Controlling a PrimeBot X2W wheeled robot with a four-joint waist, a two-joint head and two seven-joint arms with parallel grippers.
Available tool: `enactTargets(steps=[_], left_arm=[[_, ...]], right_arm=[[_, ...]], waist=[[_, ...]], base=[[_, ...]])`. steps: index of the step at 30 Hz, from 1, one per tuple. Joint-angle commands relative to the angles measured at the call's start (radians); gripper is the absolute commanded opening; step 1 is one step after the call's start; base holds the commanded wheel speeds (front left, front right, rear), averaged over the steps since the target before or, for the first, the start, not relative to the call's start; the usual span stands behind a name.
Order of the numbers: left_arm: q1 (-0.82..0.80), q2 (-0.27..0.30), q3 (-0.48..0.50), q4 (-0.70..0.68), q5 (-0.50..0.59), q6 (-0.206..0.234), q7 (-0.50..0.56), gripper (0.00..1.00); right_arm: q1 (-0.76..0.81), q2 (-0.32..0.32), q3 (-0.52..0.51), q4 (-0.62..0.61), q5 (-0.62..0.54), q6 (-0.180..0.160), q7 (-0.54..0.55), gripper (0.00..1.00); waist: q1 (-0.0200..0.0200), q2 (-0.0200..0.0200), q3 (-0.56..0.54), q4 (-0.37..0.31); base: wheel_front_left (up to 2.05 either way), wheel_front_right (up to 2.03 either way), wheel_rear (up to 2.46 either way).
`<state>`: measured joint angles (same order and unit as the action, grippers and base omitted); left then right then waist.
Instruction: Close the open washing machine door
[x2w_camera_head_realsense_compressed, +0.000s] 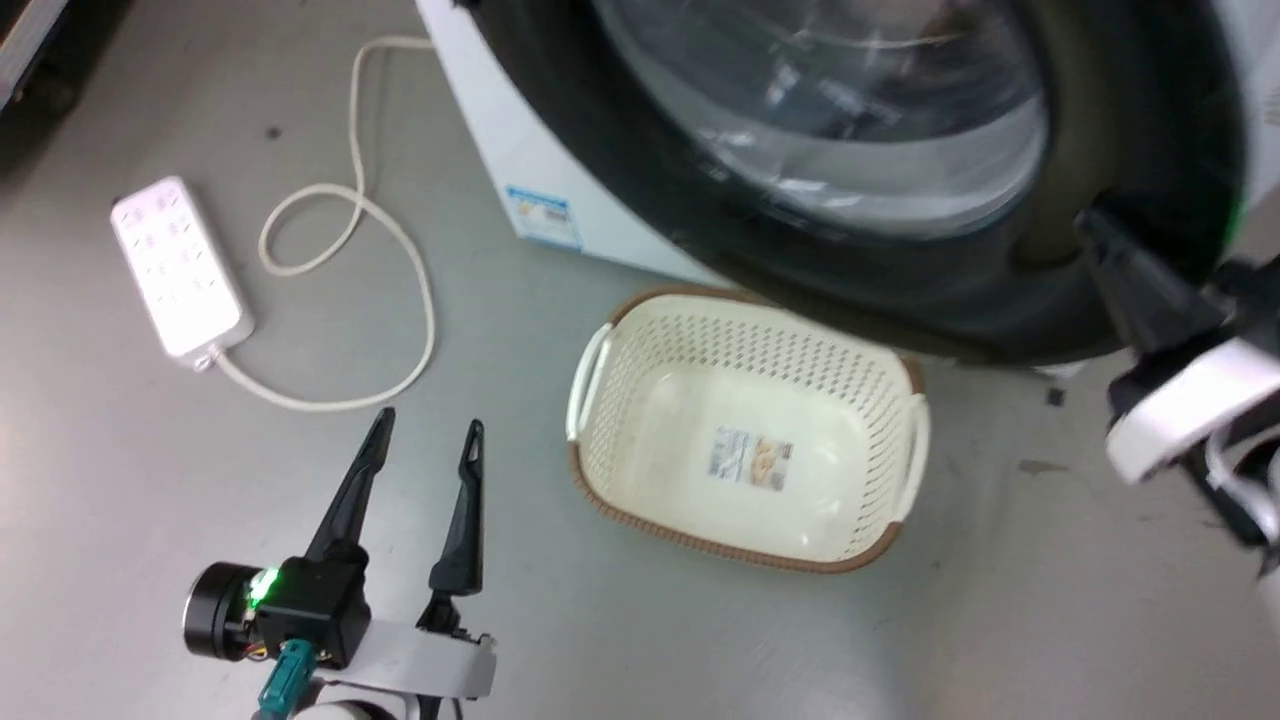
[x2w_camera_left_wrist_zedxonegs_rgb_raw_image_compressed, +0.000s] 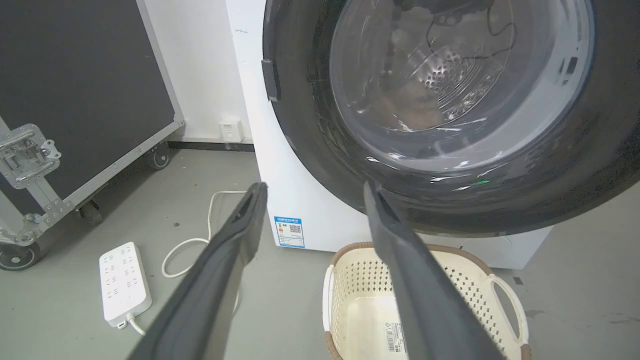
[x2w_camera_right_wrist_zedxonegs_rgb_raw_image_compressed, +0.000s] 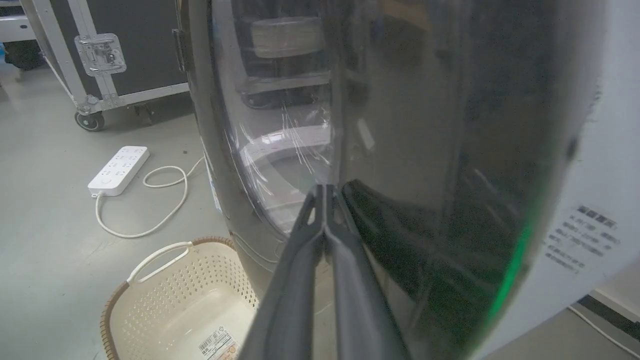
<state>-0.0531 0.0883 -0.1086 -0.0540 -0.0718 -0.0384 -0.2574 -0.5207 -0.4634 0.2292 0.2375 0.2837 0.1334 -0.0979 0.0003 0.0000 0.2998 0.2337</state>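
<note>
Blue QR label (x2w_camera_left_wrist_zedxonegs_rgb_raw_image_compressed: 289, 231) illegible; left hand (x2w_camera_head_realsense_compressed: 428, 430) spread empty, right hand (x2w_camera_right_wrist_zedxonegs_rgb_raw_image_compressed: 325, 192) closed against washing machine door (x2w_camera_left_wrist_zedxonegs_rgb_raw_image_compressed: 300, 125).

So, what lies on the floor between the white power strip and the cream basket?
The strip's white cable, looping over grey floor, lies between power strip and basket; the head view shows it.

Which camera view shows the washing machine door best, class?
The left wrist view: the washing machine door faces it, with most of its black frame and the glass bowl in sight. The head view has its lower part, blurred. The right wrist view sees it close and slantwise, behind the shut right gripper.
</note>
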Motion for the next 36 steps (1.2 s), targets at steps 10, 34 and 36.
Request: enactTargets(steps=[10, 34, 36], left_arm=[[-0.043, -0.023, 0.005, 0.001, 0.003, -0.004, -0.004, 1.00], [0.000, -0.033, 0.048, 0.072, 0.003, -0.031, -0.004, 1.00], [0.016, -0.032, 0.056, 0.085, 0.001, -0.036, -0.004, 1.00]], right_arm=[[-0.225, -0.066, -0.039, 0.180, 0.076, -0.003, 0.034, 0.00], [-0.121, 0.052, -0.037, 0.365, 0.061, -0.003, -0.151, 1.00], [-0.053, 0.072, -0.052, 0.324, 0.038, -0.003, -0.159, 1.00]], waist=[[-0.0003, 0.0000, 0.073, 0.044], [-0.0003, 0.0000, -0.138, -0.080], [-0.0003, 0.0000, -0.172, -0.103]], base=[[0.00, 0.00, 0.00], [0.00, 0.00, 0.00], [0.00, 0.00, 0.00]])
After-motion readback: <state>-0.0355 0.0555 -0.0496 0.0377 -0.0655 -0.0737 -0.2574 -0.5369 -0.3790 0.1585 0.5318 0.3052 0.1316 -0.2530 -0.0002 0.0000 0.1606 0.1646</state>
